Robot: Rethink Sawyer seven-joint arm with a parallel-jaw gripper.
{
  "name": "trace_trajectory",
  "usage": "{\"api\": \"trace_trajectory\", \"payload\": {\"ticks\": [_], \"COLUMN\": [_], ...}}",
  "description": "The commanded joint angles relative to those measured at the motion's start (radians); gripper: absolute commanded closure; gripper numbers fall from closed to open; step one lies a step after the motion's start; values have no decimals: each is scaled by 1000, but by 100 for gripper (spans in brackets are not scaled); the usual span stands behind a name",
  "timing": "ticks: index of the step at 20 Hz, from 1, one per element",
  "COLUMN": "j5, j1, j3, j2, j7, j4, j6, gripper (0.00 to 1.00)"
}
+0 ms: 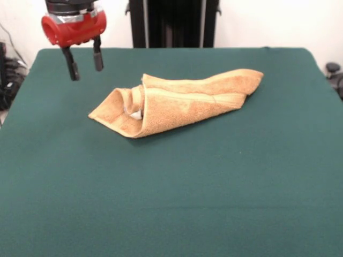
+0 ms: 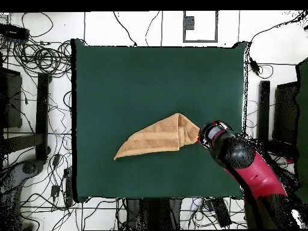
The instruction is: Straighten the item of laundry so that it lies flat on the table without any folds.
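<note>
Towel lies mid-table, folded over into a long wedge (white label peeking at its blunt end); gripper hovers beside that end, fingers spread, holding nothing

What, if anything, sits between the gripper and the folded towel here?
Nothing visible. The gripper hangs open above bare table just off the towel's folded end, with only green cloth between them.
</note>
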Motion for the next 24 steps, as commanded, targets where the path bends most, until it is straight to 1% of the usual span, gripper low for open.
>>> {"api": "trace_trajectory", "payload": {"ticks": [1,5,8,12,15,21,22,24], "j5": [-55,-103,-135,-172,-192,-223,-224,-224], "j1": [-34,-85,-82,-122,-132,-139,-128,-97], "j3": [259,322,324,388,408,424,418,374], "j2": [13,38,46,73,89,109,117,121], "j7": [-191,-134,-98,-55,-18,35,37,6], "j4": [140,147,140,156,161,172,165,142], "j6": [-68,-121,-138,-207,-258,-342,-346,-290], "gripper": [0,0,0,0,0,0,0,0]}}
